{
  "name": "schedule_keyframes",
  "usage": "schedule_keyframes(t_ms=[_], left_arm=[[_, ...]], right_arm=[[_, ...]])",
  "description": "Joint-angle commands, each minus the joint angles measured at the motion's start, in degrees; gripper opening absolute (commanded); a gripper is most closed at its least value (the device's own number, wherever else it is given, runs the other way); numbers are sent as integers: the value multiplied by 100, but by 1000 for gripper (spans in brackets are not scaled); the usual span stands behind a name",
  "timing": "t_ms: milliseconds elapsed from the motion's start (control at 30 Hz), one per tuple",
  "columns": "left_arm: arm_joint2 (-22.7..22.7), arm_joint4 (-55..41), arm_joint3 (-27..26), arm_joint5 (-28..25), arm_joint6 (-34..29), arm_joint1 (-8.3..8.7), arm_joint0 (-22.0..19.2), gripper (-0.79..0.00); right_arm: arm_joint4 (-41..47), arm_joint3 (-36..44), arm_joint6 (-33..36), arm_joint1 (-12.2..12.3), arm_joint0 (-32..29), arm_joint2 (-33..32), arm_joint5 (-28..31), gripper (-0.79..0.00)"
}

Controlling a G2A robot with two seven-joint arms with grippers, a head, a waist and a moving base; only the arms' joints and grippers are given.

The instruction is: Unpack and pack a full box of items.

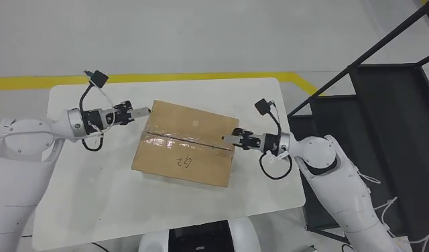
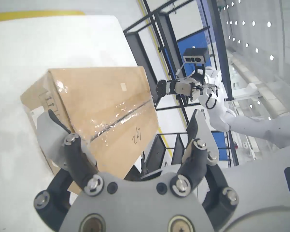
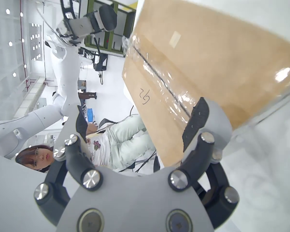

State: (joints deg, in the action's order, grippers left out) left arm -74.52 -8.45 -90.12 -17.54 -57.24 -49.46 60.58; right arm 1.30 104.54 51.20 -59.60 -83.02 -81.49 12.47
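The box [image 1: 201, 170] is matt brown cardboard, its seam sealed with glossy, wrinkled clear tape [image 1: 167, 142]. The table [image 1: 100, 205] looks smooth, matt white. The left gripper [image 2: 124, 119] has matt grey plates, shiny metal screws and black matt pads [image 2: 192, 131].

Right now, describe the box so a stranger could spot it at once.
Find the white table. At its middle, between the left arm and right arm, sits the cardboard box. It alone is brown, with shiny clear tape along its closed top seam.
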Motion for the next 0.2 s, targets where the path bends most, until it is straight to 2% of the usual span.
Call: schedule_keyframes(t_ms=[0,167], left_arm=[[-180,-170,49,-119,440,3,195,0],[-429,-575,256,-176,1139,-14,567,0]], right_arm=[[-240,160,-380,44,-347,-500,120,0],[-341,382,-1365,62,-1181,-1229,263,0]])
